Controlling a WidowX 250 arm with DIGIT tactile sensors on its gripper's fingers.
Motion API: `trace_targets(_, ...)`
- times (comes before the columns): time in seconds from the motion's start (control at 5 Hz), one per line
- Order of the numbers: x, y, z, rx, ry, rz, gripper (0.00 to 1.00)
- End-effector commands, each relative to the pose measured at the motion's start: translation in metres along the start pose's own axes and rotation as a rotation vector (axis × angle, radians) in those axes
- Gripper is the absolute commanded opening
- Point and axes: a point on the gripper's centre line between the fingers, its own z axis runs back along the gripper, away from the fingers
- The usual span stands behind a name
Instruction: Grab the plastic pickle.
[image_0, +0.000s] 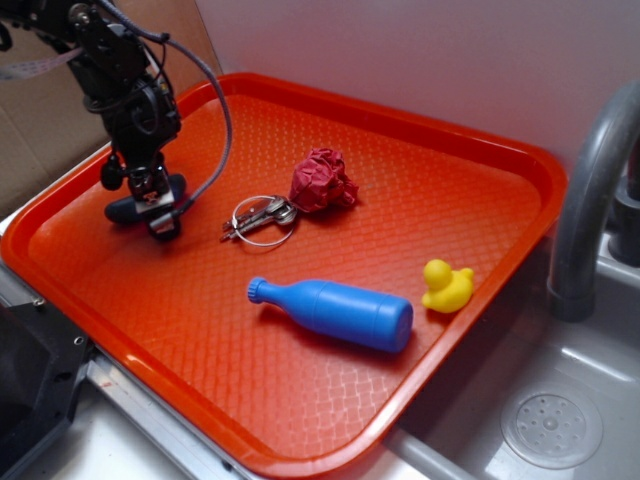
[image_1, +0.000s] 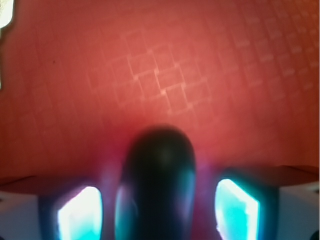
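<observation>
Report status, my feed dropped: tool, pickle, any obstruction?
Tool open, low over tray, straddling pickle. Pickle lying flat between the fingers, not yet gripped. Keys close beside; nothing between.

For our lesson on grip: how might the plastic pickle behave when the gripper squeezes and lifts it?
The plastic pickle looks smooth and rounded, so it may slip or roll between the fingers. It seems small and probably light. It appears rigid, so it likely won't flop.

Orange tray (image_0: 480, 150) bearing pickle (image_0: 125, 209), keys (image_0: 262, 219), crumpled red paper (image_0: 322, 181), blue bottle (image_0: 335, 312), duck (image_0: 446, 287).
</observation>
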Motion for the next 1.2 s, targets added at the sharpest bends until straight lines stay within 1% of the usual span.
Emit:
trace_targets(0.0, 0.002, 0.001, -0.003, -0.014, 0.002, 0.038, 0.0)
trace_targets(0.2, -0.001, 0.015, 0.01, 0.005, 0.018, 0.138, 0.0)
trace_targets(0.4, -0.002, 0.033, 0.055, -0.017, 0.006, 0.385, 0.0)
trace_targets(0.6, -0.001, 0.026, 0.105, -0.059, 0.058, 0.606, 0.0)
trace_targets(0.8, -0.006, 0.016, 0.158, -0.17, -0.036, 0.796, 0.0)
trace_targets(1.0, -0.002, 0.009, 0.186, -0.109, 0.158, 0.941, 0.0)
